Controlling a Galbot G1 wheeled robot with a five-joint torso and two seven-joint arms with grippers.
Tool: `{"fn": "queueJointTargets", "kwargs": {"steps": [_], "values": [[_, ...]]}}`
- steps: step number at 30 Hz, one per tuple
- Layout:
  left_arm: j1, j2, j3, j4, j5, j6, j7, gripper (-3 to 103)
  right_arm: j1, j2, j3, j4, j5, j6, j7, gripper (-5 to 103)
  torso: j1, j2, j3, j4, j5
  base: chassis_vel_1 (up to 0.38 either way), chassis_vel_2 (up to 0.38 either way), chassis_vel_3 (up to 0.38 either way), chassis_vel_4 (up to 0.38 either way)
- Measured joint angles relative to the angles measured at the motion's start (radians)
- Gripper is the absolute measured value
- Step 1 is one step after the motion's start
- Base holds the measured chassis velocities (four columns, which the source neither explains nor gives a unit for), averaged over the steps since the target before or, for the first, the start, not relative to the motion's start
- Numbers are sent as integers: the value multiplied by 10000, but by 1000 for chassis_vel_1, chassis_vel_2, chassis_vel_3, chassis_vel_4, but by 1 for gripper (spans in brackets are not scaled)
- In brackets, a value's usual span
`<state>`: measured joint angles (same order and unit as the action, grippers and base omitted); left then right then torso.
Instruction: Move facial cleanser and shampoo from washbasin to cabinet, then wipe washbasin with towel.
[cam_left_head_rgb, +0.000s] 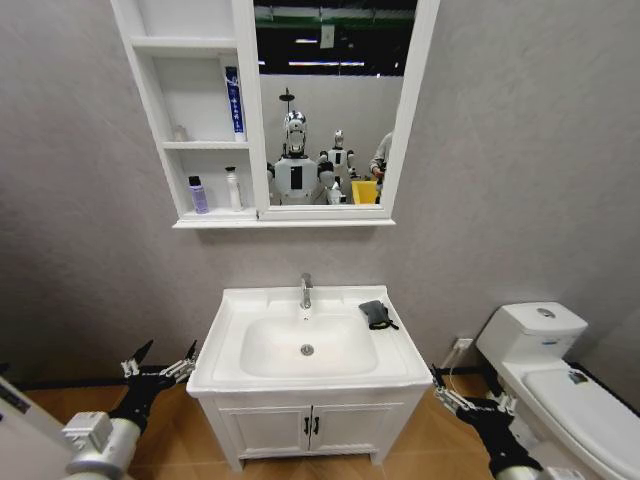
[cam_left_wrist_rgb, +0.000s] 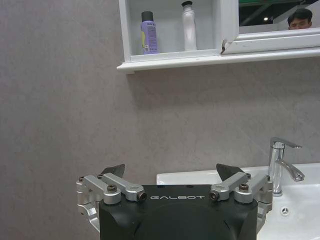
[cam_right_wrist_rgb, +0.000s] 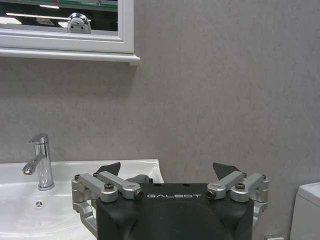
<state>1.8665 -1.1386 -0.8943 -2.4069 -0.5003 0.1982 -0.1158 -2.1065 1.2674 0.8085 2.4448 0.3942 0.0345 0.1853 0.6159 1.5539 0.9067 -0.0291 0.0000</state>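
Shampoo and cleanser, a purple bottle (cam_left_head_rgb: 198, 194) and a white bottle (cam_left_head_rgb: 233, 189), already stand on the lowest shelf of the tall white mirrored cabinet (cam_left_head_rgb: 150, 70), so wiping appears to be the step in hand. A small dark grey towel (cam_left_head_rgb: 376, 314) lies on the white ceramic washbasin (cam_left_head_rgb: 232, 372), right of the chrome tap (cam_left_head_rgb: 306, 290). Left gripper (cam_left_head_rgb: 160, 367) and right gripper (cam_left_head_rgb: 462, 398) hang spread and unladen beside the basin; the right one, nearer, would need to reach for the cloth

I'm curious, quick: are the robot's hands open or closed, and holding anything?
Left gripper: open, holding nothing, left of the washbasin.
Right gripper: open, holding nothing, right of it.
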Motion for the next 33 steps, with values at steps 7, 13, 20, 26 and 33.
{"fn": "queueJointTargets", "kwargs": {"steps": [7,13,20,26,33], "values": [[-1,0,0,0,0,0,0,100,5,0,-5,-12,3,-1,1,100,3,-1,1,1,2,70,-73,-71,64],[-1,0,0,0,0,0,0,100,6,-1,-7,-19,7,-1,1,100,-3,1,0,0,3,197,-192,-172,184],[0,0,-1,0,0,0,0,100,6,0,-7,-23,10,-1,1,100,-3,2,-1,4,-2,266,-253,-249,250],[0,0,0,-1,0,0,0,100,6,-1,-8,-27,12,-1,0,100,-6,3,-3,0,3,325,-342,-311,307],[0,-1,1,0,-1,0,0,100,5,-2,-8,-28,12,-1,-1,100,-5,2,-1,0,1,362,-372,-344,362]]}}
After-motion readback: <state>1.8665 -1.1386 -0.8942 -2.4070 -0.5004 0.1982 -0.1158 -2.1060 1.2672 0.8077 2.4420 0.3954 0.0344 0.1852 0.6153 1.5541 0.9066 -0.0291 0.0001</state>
